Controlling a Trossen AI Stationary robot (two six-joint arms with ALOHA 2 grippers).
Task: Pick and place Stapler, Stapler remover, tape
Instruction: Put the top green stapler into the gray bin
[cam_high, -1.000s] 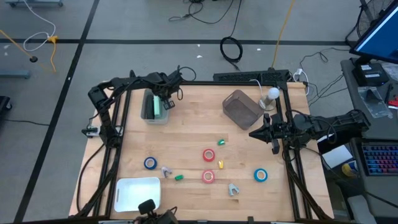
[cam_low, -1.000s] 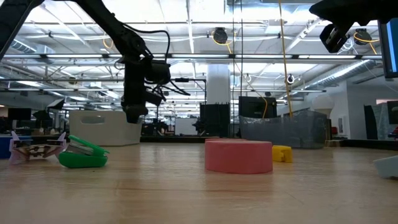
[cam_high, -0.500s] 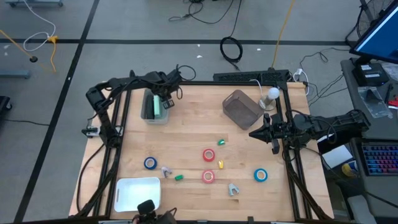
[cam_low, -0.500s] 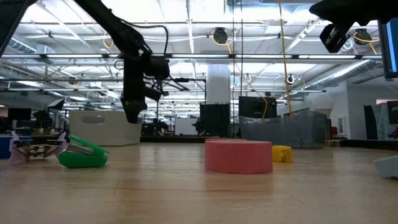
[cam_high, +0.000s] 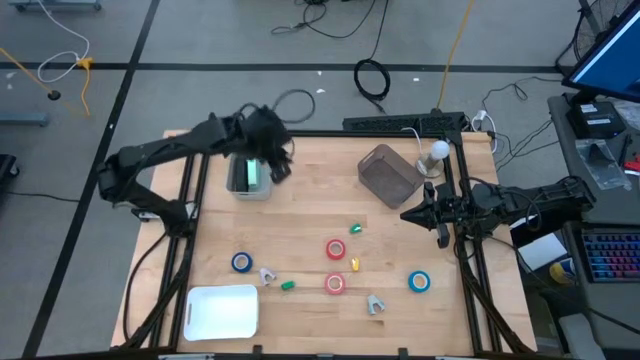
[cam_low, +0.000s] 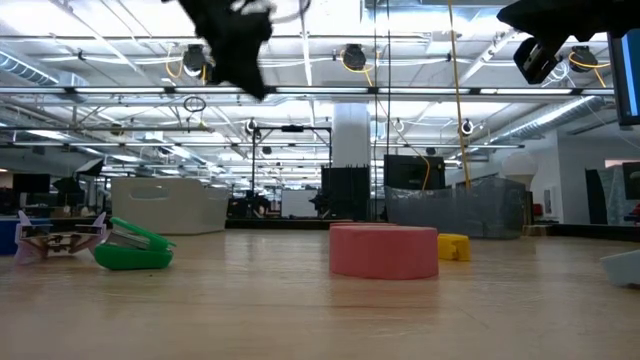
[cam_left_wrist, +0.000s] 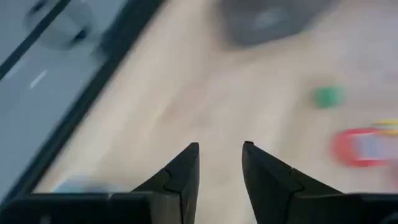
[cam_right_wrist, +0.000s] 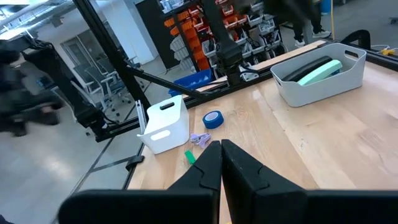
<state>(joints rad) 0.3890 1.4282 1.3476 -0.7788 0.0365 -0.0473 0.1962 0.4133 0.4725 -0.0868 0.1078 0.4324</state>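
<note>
Two red tape rolls (cam_high: 336, 249) (cam_high: 335, 284) and two blue ones (cam_high: 241, 262) (cam_high: 419, 282) lie flat on the wooden table. A mint stapler (cam_high: 252, 174) lies in the grey bin (cam_high: 238, 186) at the far left. Small green (cam_high: 288, 286) (cam_high: 355, 229) and yellow (cam_high: 354, 264) staplers and two staple removers (cam_high: 267, 274) (cam_high: 375, 303) sit among the rolls. My left gripper (cam_left_wrist: 219, 149) is open and empty, raised high beside the grey bin. My right gripper (cam_right_wrist: 221, 146) is shut and empty, waiting at the table's right edge (cam_high: 410, 213).
A white bin (cam_high: 222, 310) stands at the near left corner. A dark see-through bin (cam_high: 388, 173) stands at the far right, near a white lamp (cam_high: 438, 152). Bare wood lies between the grey bin and the rolls.
My left gripper has risen quickly from just above the grey bin, high up off the table, and has shifted slightly toward the table's right; its wrist view is blurred by the motion. The right arm and all objects on the table have stayed put.
</note>
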